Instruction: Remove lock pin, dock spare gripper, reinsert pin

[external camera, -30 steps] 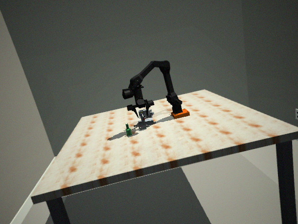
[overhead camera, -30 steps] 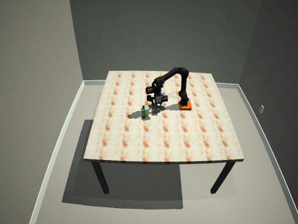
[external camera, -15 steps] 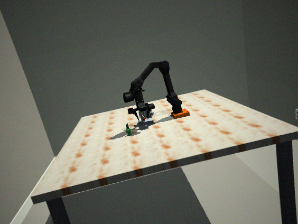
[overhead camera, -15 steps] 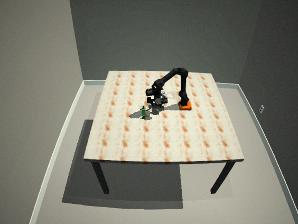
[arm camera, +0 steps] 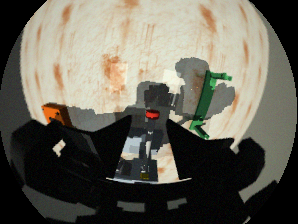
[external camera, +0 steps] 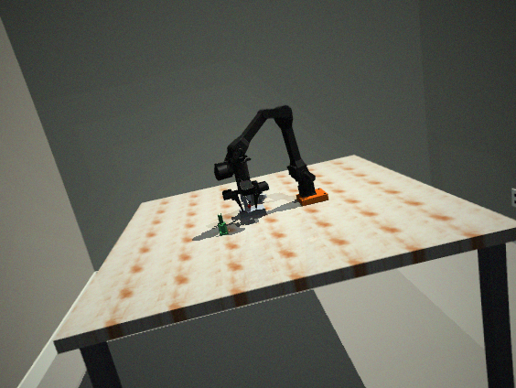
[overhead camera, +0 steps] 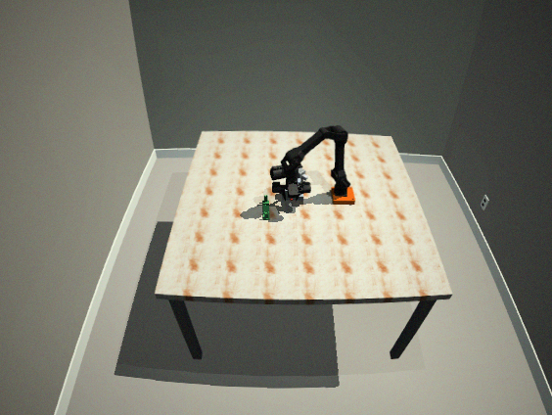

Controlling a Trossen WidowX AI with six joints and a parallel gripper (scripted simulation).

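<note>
My gripper (overhead camera: 292,200) (external camera: 250,210) (arm camera: 149,119) points down over the grey mount (arm camera: 134,145), fingers open and parted. The lock pin's red head (arm camera: 152,114) shows between and just beyond the fingertips in the wrist view, with a gap on each side; it cannot be seen in the top and exterior views. The pin's shaft and the socket hole cannot be made out. The mount is mostly hidden behind the arm in the top and exterior views. A green piece with two prongs (overhead camera: 265,209) (external camera: 222,228) (arm camera: 204,97), seemingly the spare gripper, stands on the table beside the mount.
The arm's orange base (overhead camera: 344,197) (external camera: 313,197) (arm camera: 52,114) is right of the mount in the top and exterior views. The table (overhead camera: 323,279) (external camera: 256,274) has an orange-spotted top. Shadows of the arm fall around the mount and the green piece.
</note>
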